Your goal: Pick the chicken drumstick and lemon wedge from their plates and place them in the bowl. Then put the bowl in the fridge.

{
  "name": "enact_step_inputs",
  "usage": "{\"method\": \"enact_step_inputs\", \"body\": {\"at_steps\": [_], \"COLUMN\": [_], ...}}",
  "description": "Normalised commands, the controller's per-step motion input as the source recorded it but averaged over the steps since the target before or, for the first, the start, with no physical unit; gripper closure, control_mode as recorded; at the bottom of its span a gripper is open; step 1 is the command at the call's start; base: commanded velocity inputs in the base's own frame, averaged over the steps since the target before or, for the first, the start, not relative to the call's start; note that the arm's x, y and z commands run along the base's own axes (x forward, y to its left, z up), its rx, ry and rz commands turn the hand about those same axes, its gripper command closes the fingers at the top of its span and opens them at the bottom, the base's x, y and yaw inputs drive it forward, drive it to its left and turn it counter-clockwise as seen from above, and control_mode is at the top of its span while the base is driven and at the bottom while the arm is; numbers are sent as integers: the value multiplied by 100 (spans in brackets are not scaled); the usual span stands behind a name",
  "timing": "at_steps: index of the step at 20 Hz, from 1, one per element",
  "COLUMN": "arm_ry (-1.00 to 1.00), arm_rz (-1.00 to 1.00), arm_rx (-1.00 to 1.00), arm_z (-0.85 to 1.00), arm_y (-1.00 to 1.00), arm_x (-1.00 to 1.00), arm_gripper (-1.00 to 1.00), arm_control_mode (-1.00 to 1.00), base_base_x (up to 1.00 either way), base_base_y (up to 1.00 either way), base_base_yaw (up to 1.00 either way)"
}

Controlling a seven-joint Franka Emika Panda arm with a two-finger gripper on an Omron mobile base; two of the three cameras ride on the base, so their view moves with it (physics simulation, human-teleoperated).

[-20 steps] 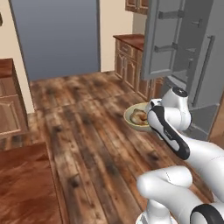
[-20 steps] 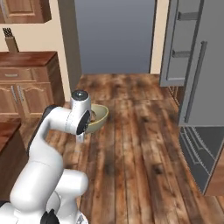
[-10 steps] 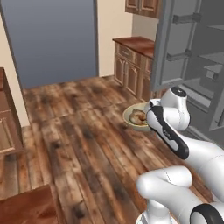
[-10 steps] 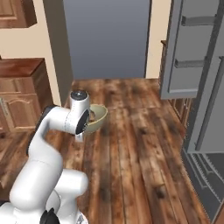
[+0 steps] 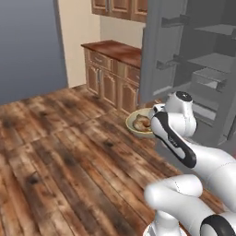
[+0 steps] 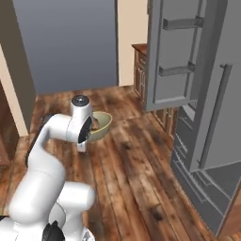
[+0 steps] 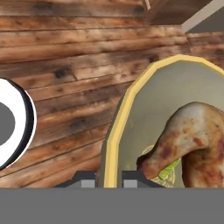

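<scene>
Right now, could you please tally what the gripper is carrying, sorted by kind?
Bowl: 1, the bowl, its rim between the fingertips of the gripper
Poultry: 1, the chicken drumstick
Fruit: 1, the lemon wedge, tucked under the drumstick
Total: 3

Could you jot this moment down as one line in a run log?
gripper: shut on bowl rim | in bowl: chicken drumstick, lemon wedge | fridge: open

Olive-tan bowl (image 7: 114, 131) with yellow rim, golden-brown mottled drumstick (image 7: 192, 140), yellow-green lemon wedge (image 7: 169, 169), grey fridge (image 6: 197, 66)
</scene>
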Motion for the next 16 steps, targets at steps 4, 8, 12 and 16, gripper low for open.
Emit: {"method": "enact_step_inputs", "body": {"at_steps": [4, 8, 12, 16], "arm_ry": [0, 0, 0, 0], "arm_rz": [0, 0, 0, 0], "arm_rx": [0, 0, 0, 0], "arm_z": [0, 0, 0, 0], "arm_y": [0, 0, 0, 0], "arm_x": [0, 0, 0, 0], "arm_gripper": [100, 100, 100, 100], "arm_control_mode": [100, 100, 100, 100], "base_base_x": [54, 52, 57, 63], "base_base_y": [19, 21, 28, 33], "base_base_yaw": [-51, -54, -49, -43]}}
